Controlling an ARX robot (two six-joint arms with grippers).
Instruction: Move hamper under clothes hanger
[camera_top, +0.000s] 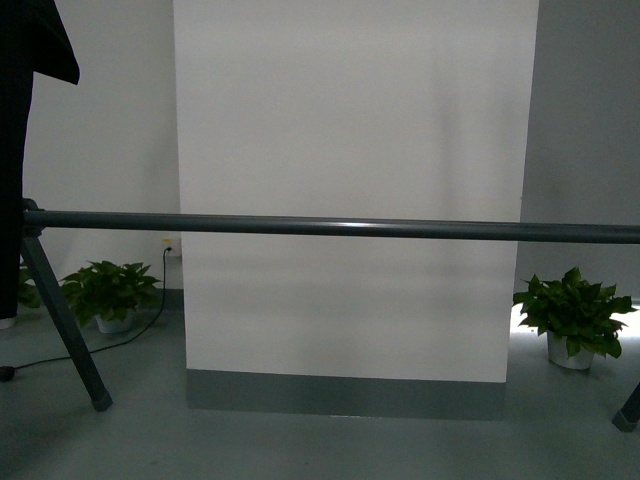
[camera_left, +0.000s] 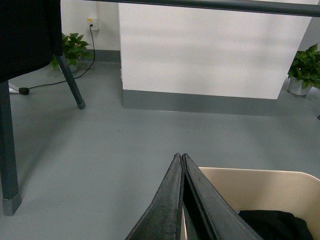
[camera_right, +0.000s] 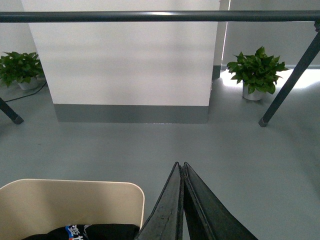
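- Pushing the hamper (camera_right: 70, 202) far across the floor (camera_left: 100, 150) should park it under the clothes hanger (camera_top: 330, 228) pole; it sits near the robot, short of it.
- Both pincers, left pincer (camera_left: 181, 159) and right pincer (camera_right: 180, 167), are clenched, holding nothing; push evenly at the rim.

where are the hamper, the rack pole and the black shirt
hamper (camera_right: 75, 200), right wrist view, on its beige wall
rack pole (camera_top: 330, 227), front view, on the middle of the bar
black shirt (camera_left: 27, 35), left wrist view, on the hanging cloth
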